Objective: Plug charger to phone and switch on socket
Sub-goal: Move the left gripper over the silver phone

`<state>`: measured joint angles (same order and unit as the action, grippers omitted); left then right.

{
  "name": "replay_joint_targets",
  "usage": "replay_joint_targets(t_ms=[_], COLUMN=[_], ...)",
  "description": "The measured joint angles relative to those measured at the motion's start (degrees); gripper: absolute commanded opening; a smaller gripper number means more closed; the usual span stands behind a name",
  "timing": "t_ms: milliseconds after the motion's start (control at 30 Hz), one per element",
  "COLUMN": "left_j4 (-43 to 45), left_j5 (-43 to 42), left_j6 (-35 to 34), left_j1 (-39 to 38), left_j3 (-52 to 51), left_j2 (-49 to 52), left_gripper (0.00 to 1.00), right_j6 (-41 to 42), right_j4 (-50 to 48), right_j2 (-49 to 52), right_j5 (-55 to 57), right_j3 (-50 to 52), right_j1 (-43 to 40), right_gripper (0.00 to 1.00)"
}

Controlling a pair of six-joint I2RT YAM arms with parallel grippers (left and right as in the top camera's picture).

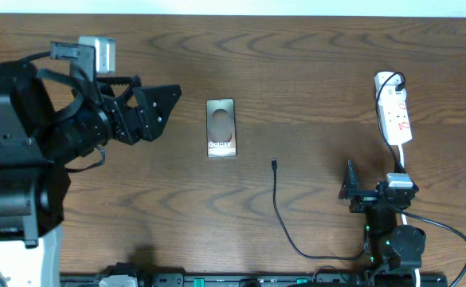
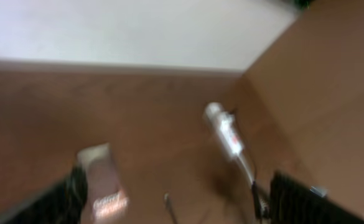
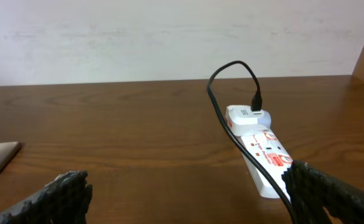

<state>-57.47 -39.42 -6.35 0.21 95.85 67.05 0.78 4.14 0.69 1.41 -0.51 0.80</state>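
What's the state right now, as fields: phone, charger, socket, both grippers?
phone: flat on table, mid-table, nothing plugged in
charger: tip loose on table, right of phone, apart from it
socket: far right, white adapter with black cable in its far end; switch state unreadable
left gripper: open, empty, left of phone
right gripper: open, empty, facing socket, not touching it

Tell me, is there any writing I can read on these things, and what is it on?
"Galaxy": white lettering on the phone, seen from overhead.
Red markings on the power strip: too small to read.
The phone's lettering in the left wrist view: too blurred to read.
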Motion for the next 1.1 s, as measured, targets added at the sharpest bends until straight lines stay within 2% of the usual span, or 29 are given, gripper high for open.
replay_joint_targets(t_ms=[133, 233, 333, 600, 667, 767, 867, 967, 1100], left_j4=[-16.7, -25.3, -26.4, -23.7, -22.8, -22.6, -21.7, -21.8, -21.4], left_j5=[14.5, 24.6, 31.8, 31.8, 31.8, 33.8, 35.4, 35.9, 36.0], left_j6=[2.3, 3.0, 3.6, 2.8, -0.2, -9.4, -15.1, -17.5, -17.4], left_j1=[-5.8, -10.4, -15.3, -20.8, -21.1, -21.2, -21.4, -21.8, -22.6], left_j3=[12.7, 19.1, 20.7, 20.7, 20.7, 20.7, 20.7, 20.7, 20.7], left_j2=[9.0, 16.9, 24.8, 35.0, 36.4, 39.1, 42.8, 47.1, 52.0], left_gripper=[0.91, 0.91, 0.91, 0.92, 0.91, 0.91, 0.92, 0.92, 0.92], right_j6=[0.0, 0.0, 0.0, 0.0, 0.0, 0.0, 0.0, 0.0, 0.0], right_j4=[0.0, 0.0, 0.0, 0.0, 0.0, 0.0, 0.0, 0.0, 0.0], right_j2=[0.0, 0.0, 0.0, 0.0, 0.0, 0.0, 0.0, 0.0, 0.0], right_j5=[0.0, 0.0, 0.0, 0.0, 0.0, 0.0, 0.0, 0.0, 0.0], right_j3=[0.0, 0.0, 0.0, 0.0, 0.0, 0.0, 0.0, 0.0, 0.0], right_j1=[0.0, 0.0, 0.0, 0.0, 0.0, 0.0, 0.0, 0.0, 0.0], right_gripper=[0.99, 0.99, 0.99, 0.99, 0.99, 0.99, 0.99, 0.99, 0.99])
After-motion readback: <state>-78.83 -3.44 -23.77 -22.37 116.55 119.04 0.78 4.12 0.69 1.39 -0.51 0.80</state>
